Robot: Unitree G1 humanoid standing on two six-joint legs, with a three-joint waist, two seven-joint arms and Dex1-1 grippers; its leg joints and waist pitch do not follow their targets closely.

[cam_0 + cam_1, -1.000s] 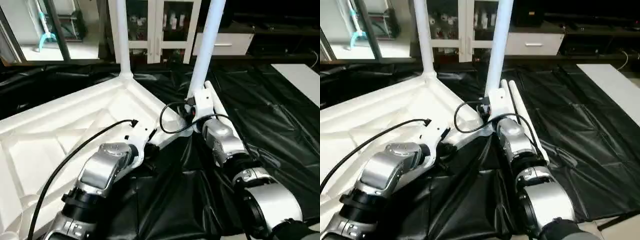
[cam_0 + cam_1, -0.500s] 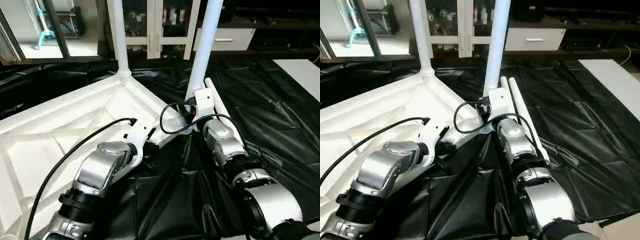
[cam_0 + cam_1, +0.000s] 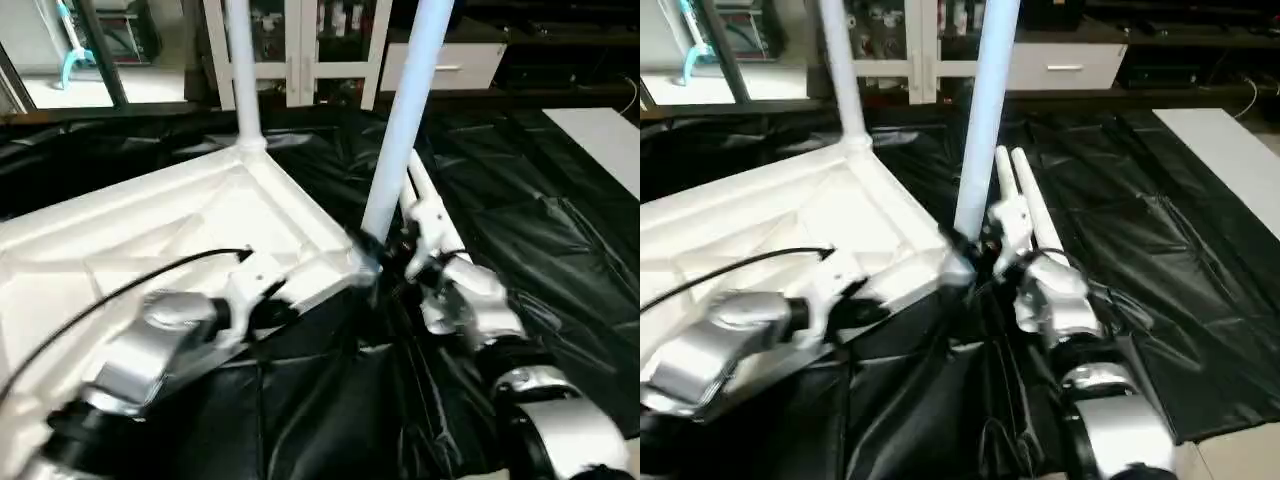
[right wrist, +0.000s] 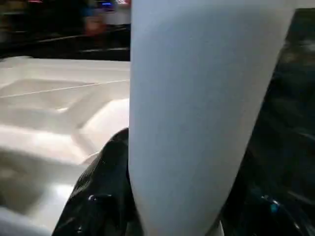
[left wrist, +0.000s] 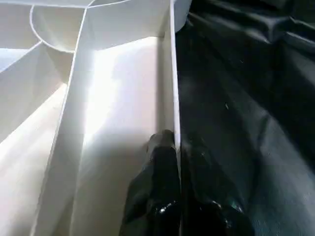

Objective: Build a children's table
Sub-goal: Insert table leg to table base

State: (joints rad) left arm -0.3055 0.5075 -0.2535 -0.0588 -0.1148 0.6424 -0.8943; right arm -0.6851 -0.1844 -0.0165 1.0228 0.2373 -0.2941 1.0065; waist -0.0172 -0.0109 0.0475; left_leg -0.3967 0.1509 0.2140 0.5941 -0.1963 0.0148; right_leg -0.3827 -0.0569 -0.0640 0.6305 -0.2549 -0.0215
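Nowhere readable writing: tabletop (image 3: 180, 215), legs (image 3: 405, 120) plain white.

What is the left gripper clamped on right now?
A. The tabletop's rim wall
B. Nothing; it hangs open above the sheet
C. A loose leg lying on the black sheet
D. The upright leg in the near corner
A: in the left wrist view the left gripper has one black finger on each side of the thin rim wall of the tabletop.
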